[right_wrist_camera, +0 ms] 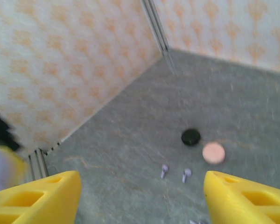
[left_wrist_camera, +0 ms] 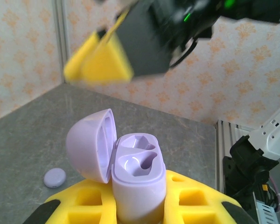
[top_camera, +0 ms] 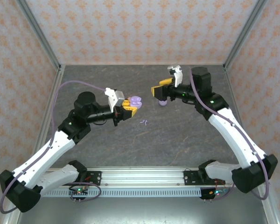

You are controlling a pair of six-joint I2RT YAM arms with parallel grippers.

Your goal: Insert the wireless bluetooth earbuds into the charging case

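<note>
Top view, left gripper (top_camera: 129,107): jaws clamped on the open lilac charging case (top_camera: 136,101), held over the middle of the table (top_camera: 186,140).
Top view, right gripper (top_camera: 159,90): near the case on its right-edge side, above a lilac disc (top_camera: 162,103) lying on the table.
Top view, earbuds (top_camera: 143,122): tiny lilac pieces on the table, closer to the near edge than the case and apart from both grippers.
Left wrist view, charging case (left_wrist_camera: 137,186): upright between the yellow fingers (left_wrist_camera: 196,200), lid (left_wrist_camera: 89,145) hinged open to the left, both wells facing up.
Left wrist view, right gripper (left_wrist_camera: 100,63): blurred, above the case (its jaws cannot be read here). The lilac disc (left_wrist_camera: 54,178) lies on the table below.
Right wrist view, right gripper (right_wrist_camera: 141,198): jaws apart, bare table between them.
Right wrist view, earbuds (right_wrist_camera: 164,171): two lilac ones side by side on the table, near a black disc (right_wrist_camera: 190,136) and a pink disc (right_wrist_camera: 213,153) that lie close together.
</note>
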